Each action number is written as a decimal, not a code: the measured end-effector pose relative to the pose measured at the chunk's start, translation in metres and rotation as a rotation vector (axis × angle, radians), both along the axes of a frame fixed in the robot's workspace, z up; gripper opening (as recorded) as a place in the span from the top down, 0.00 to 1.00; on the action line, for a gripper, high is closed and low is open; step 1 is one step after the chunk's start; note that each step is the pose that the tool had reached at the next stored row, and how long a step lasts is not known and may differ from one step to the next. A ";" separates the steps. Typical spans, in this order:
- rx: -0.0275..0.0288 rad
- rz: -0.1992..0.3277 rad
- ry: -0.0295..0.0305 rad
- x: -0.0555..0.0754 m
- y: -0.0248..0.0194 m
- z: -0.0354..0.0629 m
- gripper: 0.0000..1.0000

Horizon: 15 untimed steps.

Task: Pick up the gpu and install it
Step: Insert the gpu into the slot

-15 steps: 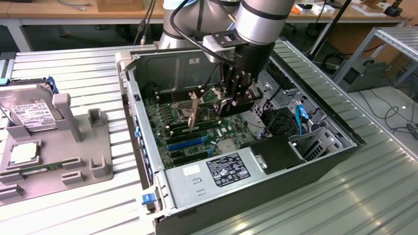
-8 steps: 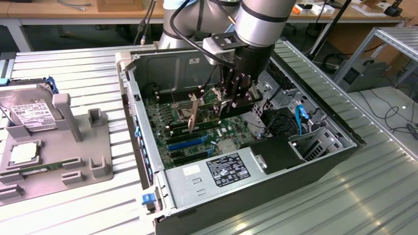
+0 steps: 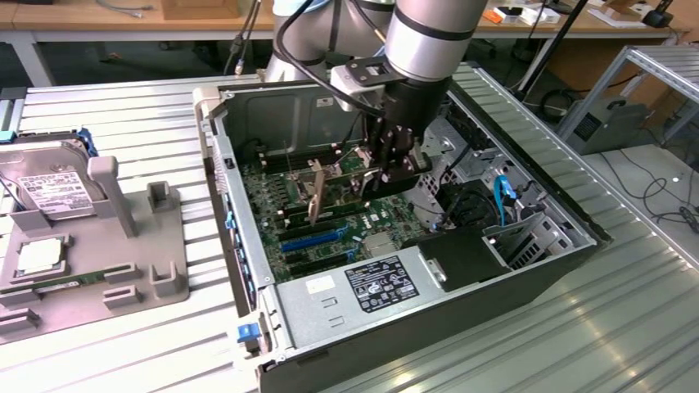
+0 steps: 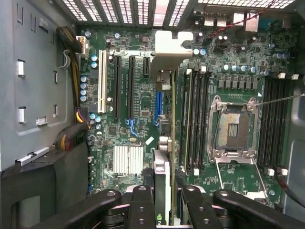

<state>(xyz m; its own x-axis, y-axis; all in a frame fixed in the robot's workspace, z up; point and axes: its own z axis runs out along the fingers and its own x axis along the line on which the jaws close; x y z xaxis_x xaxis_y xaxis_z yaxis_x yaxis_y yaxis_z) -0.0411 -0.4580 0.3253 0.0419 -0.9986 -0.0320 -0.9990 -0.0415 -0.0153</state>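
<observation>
claw [image 3: 391, 173]: clamped on the gpu's upper edge, inside the open computer case [image 3: 525, 270]
gpu [image 3: 313, 199]: held edge-on just above the motherboard [image 4: 238, 71], bracket toward the case's rear

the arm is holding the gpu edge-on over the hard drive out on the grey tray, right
Not quite. The gripper does hold the gpu edge-on, but inside the open computer case, above the motherboard. The hard drive stands apart on the grey tray. The exterior view shows it.
</observation>
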 end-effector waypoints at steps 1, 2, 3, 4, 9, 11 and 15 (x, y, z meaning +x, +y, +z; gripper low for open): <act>0.0000 0.000 0.0000 -0.001 0.0000 -0.0003 0.73; 0.0000 0.000 0.0000 -0.001 0.0000 -0.0006 0.73; 0.0000 0.000 0.0000 -0.002 -0.0001 -0.0010 0.73; 0.0000 0.000 0.0000 -0.002 -0.0001 -0.0012 0.73; 0.0000 0.000 0.0000 -0.004 -0.0002 -0.0026 0.73; 0.0000 0.000 0.0000 -0.005 -0.0003 -0.0033 0.73; 0.0000 0.000 0.0000 -0.006 -0.0004 -0.0045 0.73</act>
